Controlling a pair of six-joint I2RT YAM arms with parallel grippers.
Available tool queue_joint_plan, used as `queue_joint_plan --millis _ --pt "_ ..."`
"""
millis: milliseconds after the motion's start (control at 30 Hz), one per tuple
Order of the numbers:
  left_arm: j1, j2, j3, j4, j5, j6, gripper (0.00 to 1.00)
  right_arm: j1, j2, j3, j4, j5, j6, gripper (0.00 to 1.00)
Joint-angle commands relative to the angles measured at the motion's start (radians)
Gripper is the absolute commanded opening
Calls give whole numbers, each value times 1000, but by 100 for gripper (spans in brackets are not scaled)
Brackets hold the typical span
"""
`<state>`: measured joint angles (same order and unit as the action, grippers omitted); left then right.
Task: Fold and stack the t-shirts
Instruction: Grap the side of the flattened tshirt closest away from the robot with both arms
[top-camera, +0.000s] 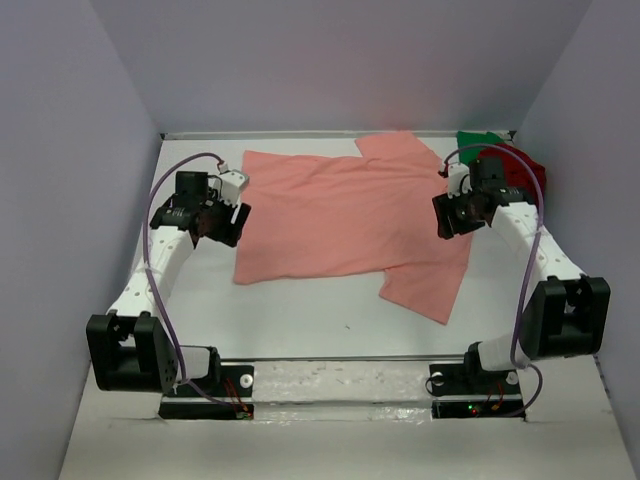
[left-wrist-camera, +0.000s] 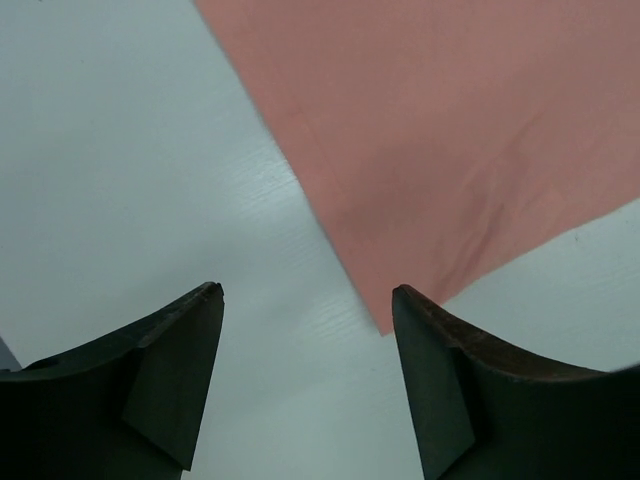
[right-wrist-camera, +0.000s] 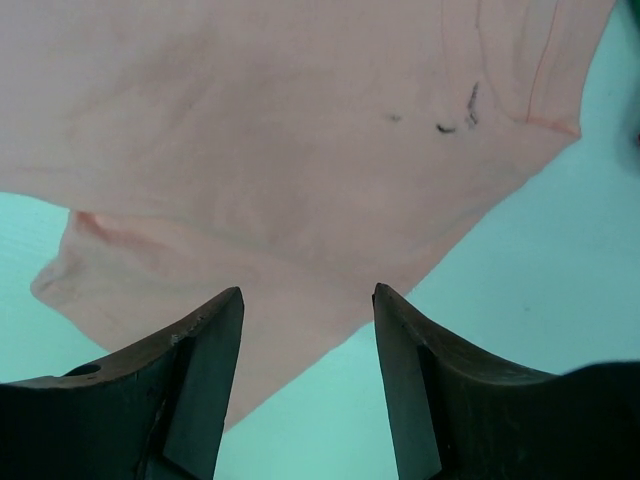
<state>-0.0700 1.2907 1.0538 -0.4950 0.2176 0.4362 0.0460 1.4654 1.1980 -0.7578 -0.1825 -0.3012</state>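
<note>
The salmon-pink t-shirt (top-camera: 345, 215) lies spread flat across the middle of the table, one sleeve toward the back and one toward the front right. My left gripper (top-camera: 222, 224) hovers open just off its left edge. In the left wrist view the shirt (left-wrist-camera: 450, 130) ends in a corner right by my right fingertip (left-wrist-camera: 405, 305), and only bare table lies between the fingers of that gripper (left-wrist-camera: 305, 300). My right gripper (top-camera: 450, 216) is open above the shirt's right edge; its wrist view shows the shirt (right-wrist-camera: 300, 120) below the gripper (right-wrist-camera: 308, 295). A green t-shirt (top-camera: 474, 141) and a dark red t-shirt (top-camera: 522, 166) lie bunched at the back right.
Grey walls (top-camera: 90, 180) close in the white table (top-camera: 300, 310) on the left, back and right. The right arm's forearm (top-camera: 535, 250) reaches past the dark red and green pile. Purple cables (top-camera: 165, 190) loop over both arms.
</note>
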Motion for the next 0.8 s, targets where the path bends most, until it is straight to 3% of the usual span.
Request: queue_joint_plan --millis 0,233,433,767 --pt "6 -71 -41 -53 94 59 74 2 -111 -54 31 52 42 62" --pt "7 -91 -145 -14 74 91 67 2 -120 -147 90 155 53 63" --pt "7 -64 -227 13 85 116 63 -20 -14 -192 135 267 56 51" --pt "7 -63 -245 42 72 110 59 -38 114 -183 149 385 53 50"
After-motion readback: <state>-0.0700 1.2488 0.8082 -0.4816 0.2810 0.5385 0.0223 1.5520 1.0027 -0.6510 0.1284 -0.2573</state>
